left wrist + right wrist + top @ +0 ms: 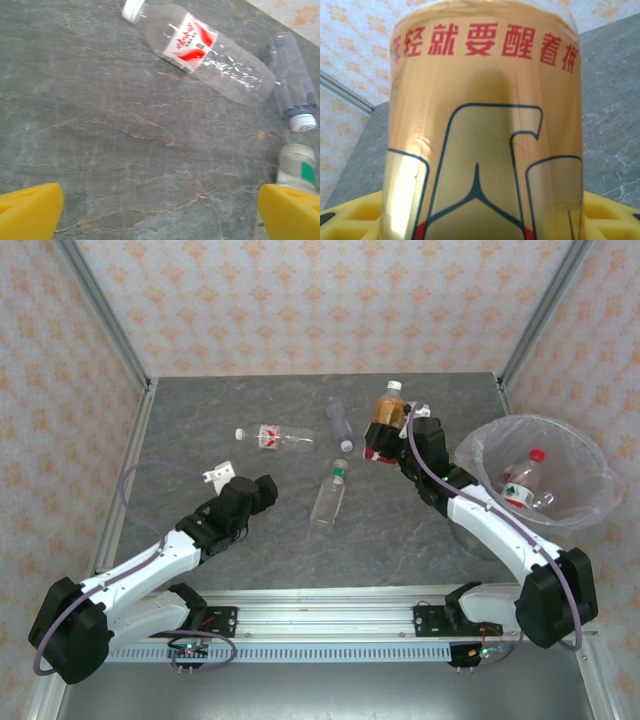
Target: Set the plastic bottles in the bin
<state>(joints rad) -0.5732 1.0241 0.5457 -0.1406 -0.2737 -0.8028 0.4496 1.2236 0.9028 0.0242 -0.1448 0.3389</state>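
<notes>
Right jaws clamp the orange-labelled plastic bottle [386, 418]; next I'd swing it over the round translucent bin [592, 458]; left jaws gape empty.

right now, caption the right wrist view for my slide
Right gripper clasping an orange-labelled bottle with red lettering, grey table behind

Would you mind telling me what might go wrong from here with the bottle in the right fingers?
The orange-labelled bottle is clamped between the right gripper's fingers on its glossy label, so it might slip or tilt in transit. The bin has a tall rim with a loose bag; a low swing could clip it or snag that bag.
</notes>
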